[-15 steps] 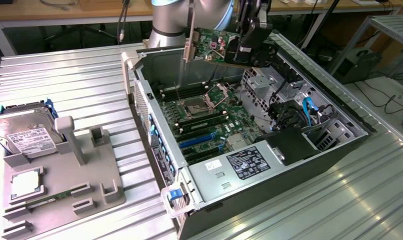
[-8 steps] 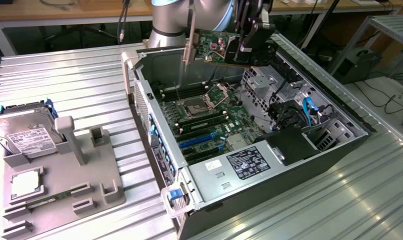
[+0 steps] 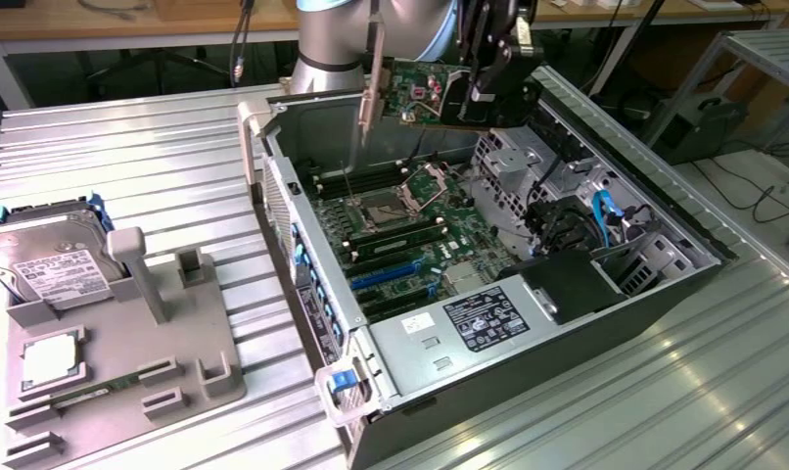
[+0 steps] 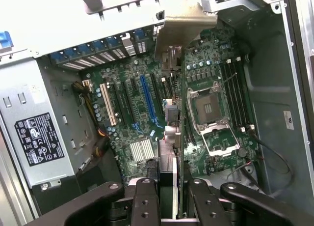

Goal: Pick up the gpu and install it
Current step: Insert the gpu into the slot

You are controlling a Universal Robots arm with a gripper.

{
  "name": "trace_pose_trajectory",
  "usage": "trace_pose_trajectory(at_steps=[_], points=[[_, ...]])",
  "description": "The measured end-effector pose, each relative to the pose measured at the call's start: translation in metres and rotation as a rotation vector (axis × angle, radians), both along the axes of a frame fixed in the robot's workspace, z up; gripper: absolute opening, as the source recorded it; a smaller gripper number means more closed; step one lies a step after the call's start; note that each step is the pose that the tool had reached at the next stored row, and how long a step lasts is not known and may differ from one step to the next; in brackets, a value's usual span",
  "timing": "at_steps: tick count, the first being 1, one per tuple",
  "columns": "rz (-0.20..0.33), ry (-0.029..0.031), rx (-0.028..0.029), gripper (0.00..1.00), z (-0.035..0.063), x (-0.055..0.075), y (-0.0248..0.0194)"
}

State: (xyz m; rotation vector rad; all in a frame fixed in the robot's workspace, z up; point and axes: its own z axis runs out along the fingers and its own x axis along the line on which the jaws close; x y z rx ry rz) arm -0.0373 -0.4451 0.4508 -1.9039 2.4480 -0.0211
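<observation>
1. The gripper (image 3: 480, 98) was clamped on the gpu (image 3: 425, 95), at the upper middle of the exterior view, above the open case (image 3: 280, 186).
2. By my judgement, seating it well called for the card upright, with its edge parallel over the blue slot (image 4: 148, 102).
3. The arm reached down from the frame's top, with the wrist pointing into the case.

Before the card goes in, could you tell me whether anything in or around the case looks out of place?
Only one thing: the CPU socket stands open and empty, its retention frame flipped back. The gpu is gripped in the tool above the case.
</observation>
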Motion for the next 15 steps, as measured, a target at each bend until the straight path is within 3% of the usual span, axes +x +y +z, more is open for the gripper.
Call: trace_pose_trajectory(at_steps=[15], points=[[0.185, 0.0, 0.0, 0.28, 0.0, 0.0, -0.0002]])
